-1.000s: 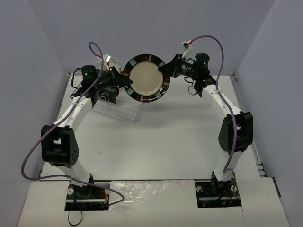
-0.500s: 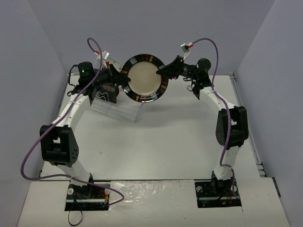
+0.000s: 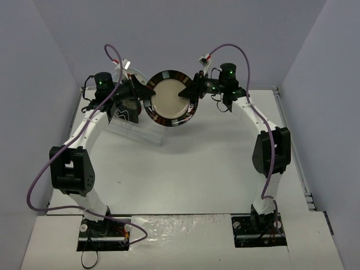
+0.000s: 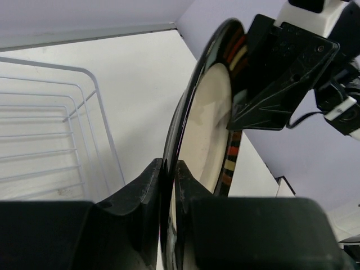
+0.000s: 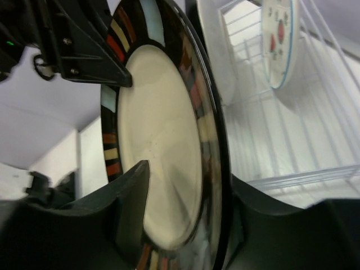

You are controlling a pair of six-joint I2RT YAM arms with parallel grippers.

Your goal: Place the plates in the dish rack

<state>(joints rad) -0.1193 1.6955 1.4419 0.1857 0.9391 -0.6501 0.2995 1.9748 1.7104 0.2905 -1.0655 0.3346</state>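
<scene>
The round, dark-rimmed plate (image 3: 171,99) with a beige centre hangs upright in the air beside the dish rack (image 3: 144,133). My left gripper (image 3: 147,95) is shut on its left rim; in the left wrist view the fingers (image 4: 147,183) pinch the plate's edge (image 4: 209,132). My right gripper (image 3: 186,93) is open and straddles the right rim. In the right wrist view the near finger (image 5: 132,194) stands off the plate's face (image 5: 163,140). A white plate with red fruit marks (image 5: 278,39) stands in the clear rack (image 5: 292,135).
A dark square plate (image 3: 127,111) with a pale pattern stands in the rack under my left arm. The rack's white ribs (image 4: 56,129) lie just left of the held plate. Grey walls close in at the back and on both sides.
The right gripper's jaws have opened off the plate's rim, and its wrist has swung further left over the plate. The left gripper keeps its hold and the plate has dropped slightly.
</scene>
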